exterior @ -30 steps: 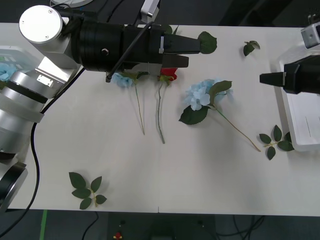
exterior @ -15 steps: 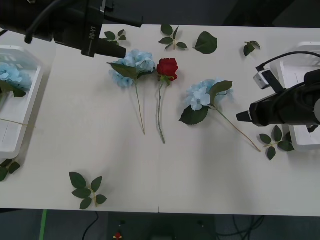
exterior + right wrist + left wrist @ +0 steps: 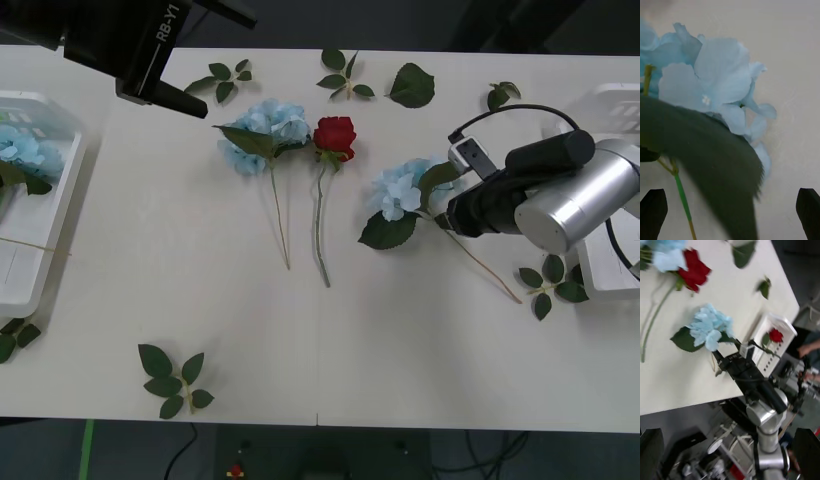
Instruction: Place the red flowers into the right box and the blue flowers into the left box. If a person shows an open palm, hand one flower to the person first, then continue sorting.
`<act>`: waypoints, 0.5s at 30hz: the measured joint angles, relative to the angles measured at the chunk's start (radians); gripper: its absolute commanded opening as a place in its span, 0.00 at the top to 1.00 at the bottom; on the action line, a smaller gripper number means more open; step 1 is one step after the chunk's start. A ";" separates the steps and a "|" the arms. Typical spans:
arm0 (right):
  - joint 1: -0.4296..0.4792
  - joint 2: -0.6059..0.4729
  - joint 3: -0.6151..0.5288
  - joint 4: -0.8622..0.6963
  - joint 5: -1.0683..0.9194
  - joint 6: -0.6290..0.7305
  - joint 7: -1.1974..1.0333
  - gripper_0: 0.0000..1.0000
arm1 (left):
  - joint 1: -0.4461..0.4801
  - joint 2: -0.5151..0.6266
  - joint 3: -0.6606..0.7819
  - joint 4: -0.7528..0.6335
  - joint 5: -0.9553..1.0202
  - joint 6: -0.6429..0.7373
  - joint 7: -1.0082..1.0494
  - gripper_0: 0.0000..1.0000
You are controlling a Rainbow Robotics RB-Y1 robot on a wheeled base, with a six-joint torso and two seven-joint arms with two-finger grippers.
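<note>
White table [image 3: 400, 340]: two blue flowers [image 3: 262, 133] [image 3: 405, 187] and a red rose [image 3: 335, 135] mid-table, leaf sprigs [image 3: 172, 379] scattered near edges, trays at left edge [image 3: 40, 260] and right edge [image 3: 600, 285].

Left arm [image 3: 130, 45], which lay across the table over the left blue flower [image 3: 262, 130] and the red rose [image 3: 335, 135], now sits at the far left corner; both blooms uncovered. Right gripper [image 3: 445, 218], earlier by the right box [image 3: 612, 250], now at the stem of the right blue flower [image 3: 400, 188], fingers [image 3: 653, 212] apart, apparently not yet touching it.
</note>
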 measured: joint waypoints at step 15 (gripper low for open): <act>-0.072 0.048 0.138 0.174 0.013 -0.137 -0.007 1.00 | -0.004 0.001 -0.449 0.086 -0.273 -0.369 -0.076 0.00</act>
